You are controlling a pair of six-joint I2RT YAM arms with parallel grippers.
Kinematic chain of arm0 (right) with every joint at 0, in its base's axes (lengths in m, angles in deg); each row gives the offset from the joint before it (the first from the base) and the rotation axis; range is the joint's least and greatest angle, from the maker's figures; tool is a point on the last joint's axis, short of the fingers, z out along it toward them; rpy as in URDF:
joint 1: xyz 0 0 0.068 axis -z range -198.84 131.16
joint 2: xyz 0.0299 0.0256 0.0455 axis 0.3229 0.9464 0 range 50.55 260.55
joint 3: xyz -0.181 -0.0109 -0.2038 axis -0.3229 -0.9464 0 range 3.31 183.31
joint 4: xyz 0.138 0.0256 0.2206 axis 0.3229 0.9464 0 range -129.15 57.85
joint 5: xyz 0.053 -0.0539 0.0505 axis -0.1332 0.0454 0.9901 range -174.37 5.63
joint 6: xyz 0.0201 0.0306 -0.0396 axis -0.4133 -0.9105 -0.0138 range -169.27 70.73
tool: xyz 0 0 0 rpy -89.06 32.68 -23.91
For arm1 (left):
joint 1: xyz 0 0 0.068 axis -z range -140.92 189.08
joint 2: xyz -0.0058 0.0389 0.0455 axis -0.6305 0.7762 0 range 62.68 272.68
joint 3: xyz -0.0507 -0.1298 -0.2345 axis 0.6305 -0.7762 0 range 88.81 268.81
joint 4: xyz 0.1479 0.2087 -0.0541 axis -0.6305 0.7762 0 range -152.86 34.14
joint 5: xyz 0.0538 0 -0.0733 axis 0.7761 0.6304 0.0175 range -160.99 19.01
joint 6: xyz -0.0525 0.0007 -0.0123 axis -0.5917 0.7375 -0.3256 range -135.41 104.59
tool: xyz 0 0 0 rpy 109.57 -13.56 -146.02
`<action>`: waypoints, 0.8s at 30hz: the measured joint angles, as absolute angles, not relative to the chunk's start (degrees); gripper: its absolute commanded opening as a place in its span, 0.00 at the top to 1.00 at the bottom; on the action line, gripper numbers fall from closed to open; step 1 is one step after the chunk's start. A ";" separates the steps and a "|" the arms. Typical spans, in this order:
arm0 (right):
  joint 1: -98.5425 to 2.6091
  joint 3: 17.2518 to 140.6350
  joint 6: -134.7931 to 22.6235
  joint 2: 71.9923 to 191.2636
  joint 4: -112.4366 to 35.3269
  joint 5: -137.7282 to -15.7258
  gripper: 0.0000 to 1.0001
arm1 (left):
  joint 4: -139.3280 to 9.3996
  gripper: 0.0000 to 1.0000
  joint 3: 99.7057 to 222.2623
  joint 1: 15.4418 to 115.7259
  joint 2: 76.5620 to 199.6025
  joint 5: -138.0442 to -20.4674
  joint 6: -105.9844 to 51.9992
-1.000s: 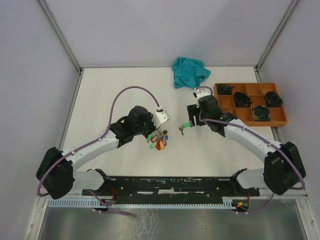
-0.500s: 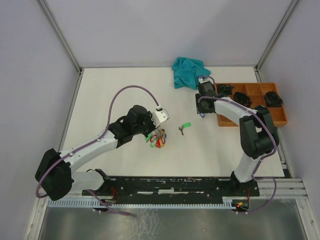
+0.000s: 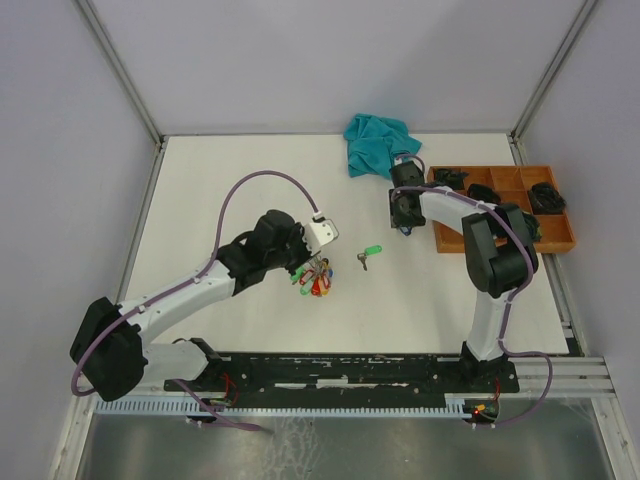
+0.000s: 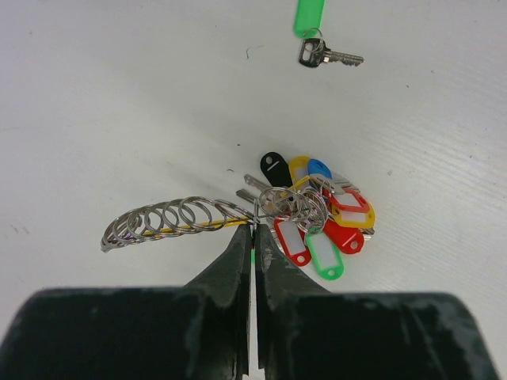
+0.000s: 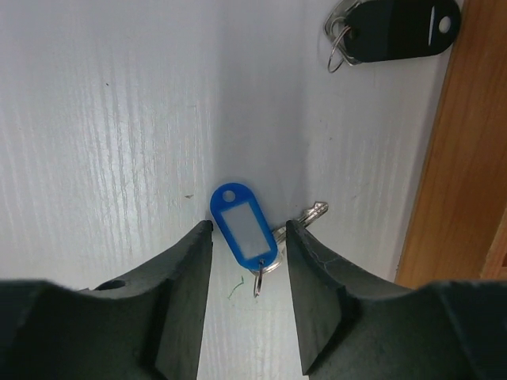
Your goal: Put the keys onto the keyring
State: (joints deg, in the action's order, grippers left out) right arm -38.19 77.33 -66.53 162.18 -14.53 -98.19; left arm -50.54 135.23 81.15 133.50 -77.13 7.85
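Showing, from overhead, an orange compartment tray (image 3: 548,240) at 3 o'clock on the white counter (image 3: 230,170). Several compartments each hold a black bundle (image 3: 546,196), too small to identify. A teal cloth (image 3: 378,142) lies at 12 o'clock.

Left end effector (image 4: 253,234): fingers together, clamped on the thin wire of the keyring (image 4: 255,217). The ring carries a row of small split loops towards 9 o'clock and a bunch of tagged keys (image 4: 317,222) (red, yellow, green, blue, black) towards 3 o'clock. A loose green-tagged key (image 4: 308,16) lies apart at 12 o'clock; overhead it sits at 3 o'clock of the bunch.

Right end effector (image 5: 247,237): fingers apart, one close on each side of a blue-tagged key (image 5: 244,228) flat on the counter. This wrist view shows that key and a black-tagged key (image 5: 400,28) at 1 o'clock, both beside the tray's wooden wall; overhead, the arm hides the black one and part of the blue one.
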 measured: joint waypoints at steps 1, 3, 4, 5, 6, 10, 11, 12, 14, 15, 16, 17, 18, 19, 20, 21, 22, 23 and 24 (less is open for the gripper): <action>-38.19 77.37 -66.72 162.20 -14.51 -97.97 0.55 | -50.48 0.97 135.29 81.15 133.50 -77.13 7.85; -38.19 77.46 -67.44 162.44 -14.31 -97.71 0.60 | -50.39 0.97 135.45 81.17 133.50 -77.17 7.85; -38.17 77.46 -67.75 162.49 -14.31 -97.58 0.62 | -50.30 0.97 135.53 81.15 133.50 -77.17 7.85; -38.17 77.46 -68.14 162.49 -14.27 -97.38 0.65 | -50.13 0.97 135.67 81.17 133.50 -77.19 7.85; -38.19 77.46 -68.60 162.49 -14.22 -97.23 0.67 | -50.04 0.97 135.71 81.17 133.50 -77.19 7.85; -38.19 76.06 -70.74 161.48 -14.40 -97.23 0.73 | -49.63 0.97 135.80 81.15 133.31 -77.34 7.85; -38.24 74.44 -71.92 160.35 -14.77 -97.08 0.75 | -49.52 0.97 135.80 81.15 133.20 -77.41 7.85; -38.35 73.00 -72.76 159.19 -14.81 -96.97 0.75 | -49.47 0.97 135.80 81.15 133.00 -77.52 7.85; -38.83 68.06 -75.86 155.27 -14.75 -96.68 0.73 | -49.45 0.97 135.80 81.15 132.56 -77.76 7.85; -39.37 65.85 -77.30 153.46 -14.46 -96.73 0.72 | -49.45 0.97 135.82 81.15 132.32 -78.04 7.83; -40.05 63.91 -78.72 151.78 -14.33 -96.79 0.71 | -49.45 0.97 135.82 81.15 132.13 -78.39 7.83; -41.25 61.46 -80.56 149.70 -14.09 -96.86 0.70 | -49.45 0.97 135.82 81.15 132.04 -78.68 7.81; -42.52 59.75 -82.04 148.13 -13.76 -96.86 0.70 | -49.43 0.97 135.86 81.15 131.97 -78.85 7.81; -44.10 58.12 -83.62 146.66 -13.48 -96.90 0.68 | -49.43 0.97 135.91 81.17 131.93 -79.01 7.81; -46.15 56.54 -85.45 145.15 -13.26 -96.99 0.66 | -49.45 0.97 135.91 81.17 131.93 -79.11 7.79; -47.68 55.65 -86.83 144.17 -12.98 -96.99 0.63 | -49.45 0.97 135.93 81.17 131.91 -79.14 7.79; -49.78 54.57 -88.62 143.14 -12.76 -96.79 0.61 | -49.43 0.97 135.93 81.17 131.89 -79.18 7.79; -51.40 53.88 -89.94 142.47 -12.56 -96.82 0.58 | -49.43 0.97 135.93 81.15 131.86 -79.18 7.79; -52.55 53.37 -90.94 141.85 -12.52 -96.68 0.55 | -49.43 0.97 135.93 81.15 131.82 -79.18 7.79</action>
